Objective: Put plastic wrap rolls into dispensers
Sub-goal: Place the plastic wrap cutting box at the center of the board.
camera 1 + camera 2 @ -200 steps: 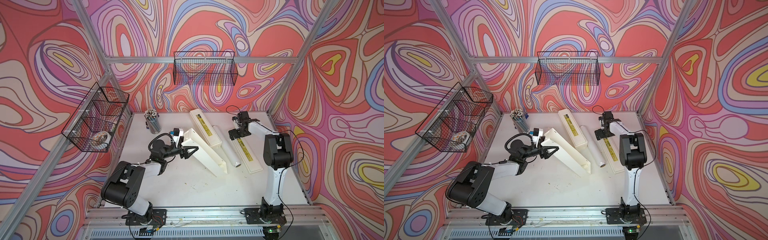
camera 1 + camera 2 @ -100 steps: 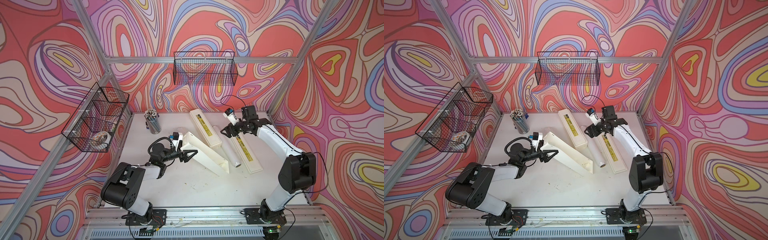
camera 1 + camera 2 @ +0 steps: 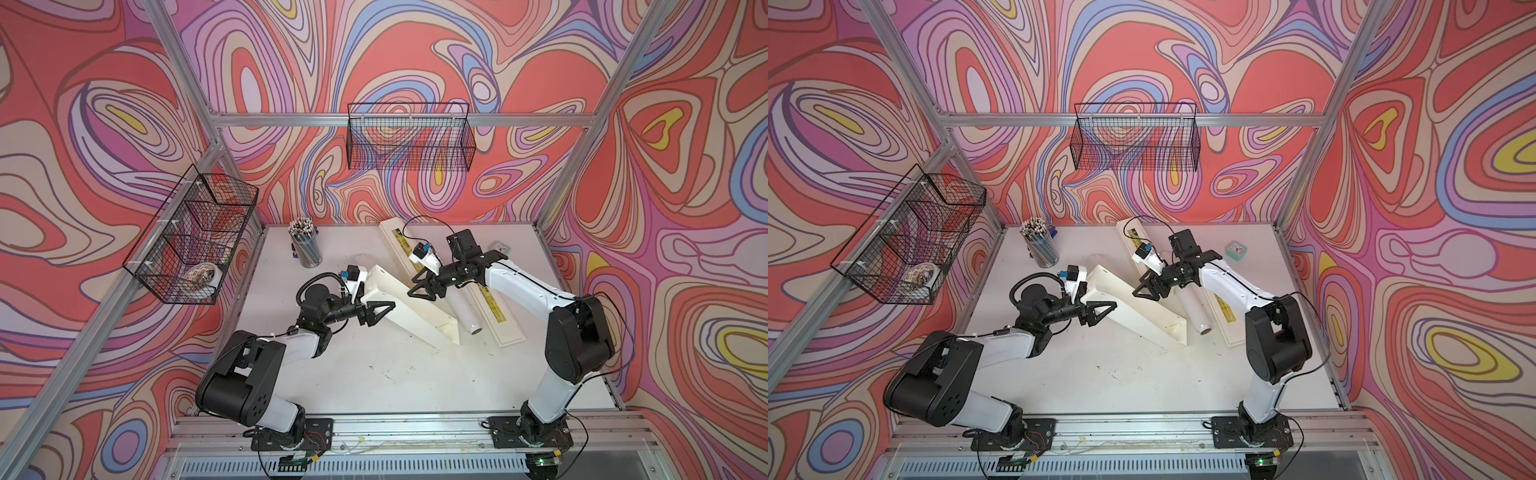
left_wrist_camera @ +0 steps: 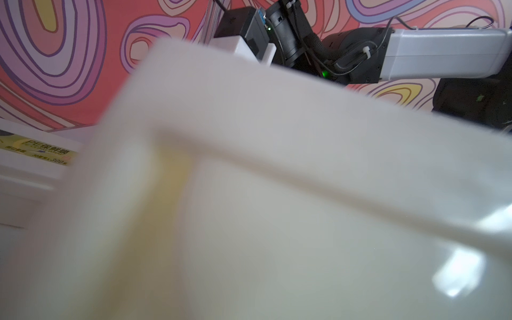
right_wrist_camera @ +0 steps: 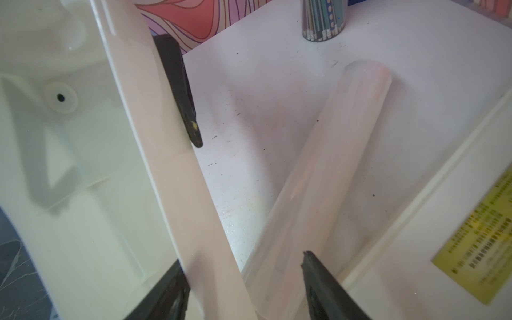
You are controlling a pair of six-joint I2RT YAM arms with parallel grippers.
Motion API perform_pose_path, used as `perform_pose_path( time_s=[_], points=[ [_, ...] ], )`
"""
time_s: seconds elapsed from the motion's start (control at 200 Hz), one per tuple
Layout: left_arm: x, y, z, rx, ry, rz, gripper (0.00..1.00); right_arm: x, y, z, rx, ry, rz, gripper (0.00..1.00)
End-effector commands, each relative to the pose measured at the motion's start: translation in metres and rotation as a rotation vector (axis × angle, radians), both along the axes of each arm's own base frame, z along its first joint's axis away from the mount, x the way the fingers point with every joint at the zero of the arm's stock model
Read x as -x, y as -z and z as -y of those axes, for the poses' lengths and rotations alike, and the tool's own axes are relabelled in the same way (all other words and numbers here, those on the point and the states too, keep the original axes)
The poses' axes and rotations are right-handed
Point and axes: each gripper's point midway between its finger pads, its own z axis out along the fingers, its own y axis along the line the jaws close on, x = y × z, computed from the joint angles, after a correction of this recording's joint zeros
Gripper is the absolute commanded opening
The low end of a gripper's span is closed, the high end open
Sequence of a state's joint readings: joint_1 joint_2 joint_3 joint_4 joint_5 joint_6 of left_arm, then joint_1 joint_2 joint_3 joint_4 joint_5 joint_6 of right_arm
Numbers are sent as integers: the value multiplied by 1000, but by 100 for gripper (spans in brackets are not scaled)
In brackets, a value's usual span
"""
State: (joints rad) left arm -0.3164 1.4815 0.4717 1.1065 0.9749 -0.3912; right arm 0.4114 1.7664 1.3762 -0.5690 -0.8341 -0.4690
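An open cream dispenser [image 3: 415,307] [image 3: 1142,309] lies slanted mid-table, and it fills the left wrist view [image 4: 277,194]. My left gripper [image 3: 380,312] [image 3: 1100,311] is shut on its left end. My right gripper [image 3: 422,289] [image 5: 241,266] is open and straddles the dispenser's long wall [image 5: 177,180]. One finger is inside the box and the other hangs over a plastic wrap roll [image 5: 332,166] on the table. Another roll [image 3: 464,307] lies right of the box, beside a labelled dispenser [image 3: 498,320]. A further labelled one [image 3: 395,241] lies behind.
A cup of pencils [image 3: 306,249] stands at the back left. Black wire baskets hang on the back wall [image 3: 409,139] and the left wall [image 3: 191,241]. A small teal clock [image 3: 1236,250] sits at the back right.
My right arm swung from the back right over to the open dispenser and its jaws narrowed. The left gripper and the dispenser's end shifted slightly toward the front.
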Motion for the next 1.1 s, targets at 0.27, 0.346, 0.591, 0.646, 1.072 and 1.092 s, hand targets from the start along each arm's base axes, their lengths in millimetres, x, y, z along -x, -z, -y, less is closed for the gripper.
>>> perform_pose_path(
  time_s=[0.27,0.346,0.591,0.646,1.072,1.092],
  points=[
    [-2,24,-6,-140,-52,-56,53,18,7,-17,-47,-98,-40,18],
    [-2,19,-9,-160,-80,-41,64,21,9,-18,-45,-107,-37,10],
    [1,-7,-24,-227,-174,26,100,24,17,-18,-15,-120,-16,0],
    [3,-13,-29,-239,-200,45,100,25,20,-18,-10,-120,-19,0],
    [-8,-45,-84,-283,-462,48,100,24,26,-21,110,-78,21,0],
    [-10,-46,-86,-283,-473,41,100,24,26,-20,119,-74,26,0]
  ],
)
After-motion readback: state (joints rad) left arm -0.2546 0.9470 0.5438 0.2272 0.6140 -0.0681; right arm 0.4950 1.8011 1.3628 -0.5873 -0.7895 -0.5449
